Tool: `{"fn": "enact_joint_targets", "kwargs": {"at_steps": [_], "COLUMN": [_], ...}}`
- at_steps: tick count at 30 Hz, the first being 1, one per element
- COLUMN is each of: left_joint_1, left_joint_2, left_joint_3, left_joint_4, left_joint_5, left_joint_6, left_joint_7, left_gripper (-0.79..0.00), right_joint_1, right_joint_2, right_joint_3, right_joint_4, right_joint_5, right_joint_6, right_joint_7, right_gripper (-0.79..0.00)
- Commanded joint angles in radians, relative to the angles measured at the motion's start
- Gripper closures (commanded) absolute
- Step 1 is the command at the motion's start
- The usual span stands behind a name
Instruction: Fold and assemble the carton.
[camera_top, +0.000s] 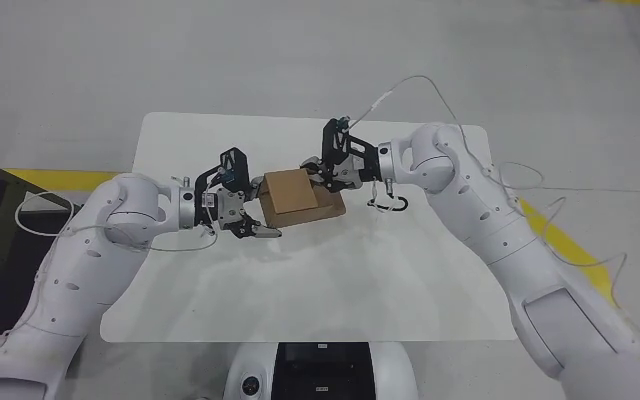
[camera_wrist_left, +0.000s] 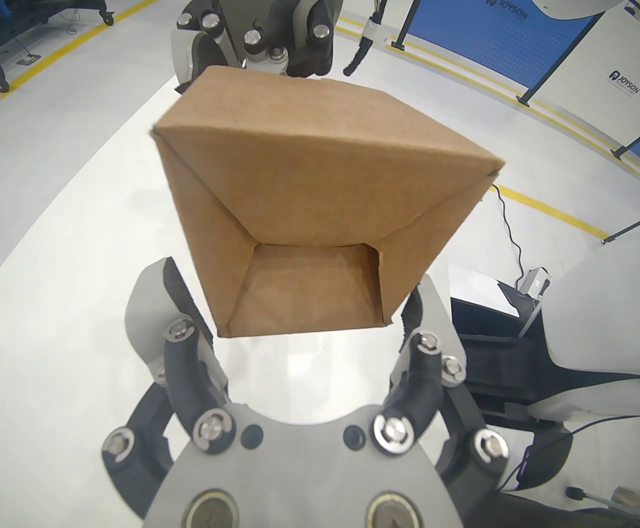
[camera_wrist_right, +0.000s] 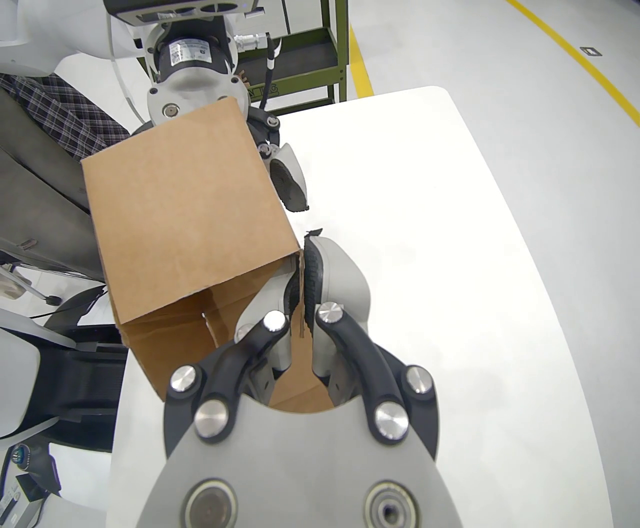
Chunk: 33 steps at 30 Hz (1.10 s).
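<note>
Top view: brown cardboard carton (camera_top: 297, 196) is over the middle of the white table (camera_top: 330, 290), lying lengthwise between the two arms and a bit skewed to the table edges. Left gripper (camera_top: 258, 208) is at one end, right gripper (camera_top: 321, 178) at the opposite end.

Right wrist view: right gripper (camera_wrist_right: 301, 280) is clamped on one side wall of the carton at its open end. One of its fingers (camera_wrist_right: 340, 285) is outside the wall, the other is inside the box, and the cardboard is pinched between the pads. That end gapes open, with a small inner flap edge showing inside. Beyond the far end, one dark pad of the left gripper sits just beside the carton's corner, with a thin gap to it.

Left wrist view: left gripper (camera_wrist_left: 296, 280) has its jaws spread wide, one finger on each side of the carton's near end. The carton end sits between the fingertips, and I can't tell if either pad actually touches the cardboard. Panels on this end slant inward around a rectangular recess. The carton's lower edge looks lifted, with bare tabletop under it. The right gripper is partly hidden behind the far top edge of the carton
</note>
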Motion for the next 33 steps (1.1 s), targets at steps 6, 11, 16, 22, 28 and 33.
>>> {"fn": "enact_joint_targets", "kwargs": {"at_steps": [6, 11, 16, 22, 28, 33], "left_joint_1": [0.005, 0.007, 0.011, 0.020, 0.031, 0.044], "left_joint_2": [0.004, 0.006, 0.010, 0.014, 0.020, 0.026], "left_joint_3": [-0.001, -0.003, -0.010, -0.017, -0.025, -0.049], "left_joint_4": [0.002, 0.004, 0.004, 0.004, 0.011, 0.025], "left_joint_5": [-0.012, -0.024, -0.036, -0.046, -0.063, -0.079], "left_joint_6": [0.000, 0.002, 0.002, 0.001, -0.003, -0.009], "left_joint_7": [0.001, -0.001, -0.003, -0.006, -0.009, -0.005], "left_gripper": [-0.425, -0.409, -0.409, -0.385, -0.379, -0.379], "right_joint_1": [0.005, 0.007, 0.010, 0.014, 0.020, 0.024], "right_joint_2": [-0.002, -0.003, -0.005, -0.006, -0.006, -0.002], "right_joint_3": [-0.007, -0.012, -0.017, -0.020, -0.016, 0.006], "right_joint_4": [-0.002, -0.002, 0.000, 0.003, 0.019, 0.046], "right_joint_5": [0.008, 0.011, 0.017, 0.020, 0.025, 0.024], "right_joint_6": [0.006, 0.010, 0.009, 0.015, 0.024, 0.040], "right_joint_7": [0.005, 0.004, 0.004, 0.001, -0.003, -0.019], "right_gripper": [0.000, 0.000, 0.000, -0.240, -0.603, -0.785]}}
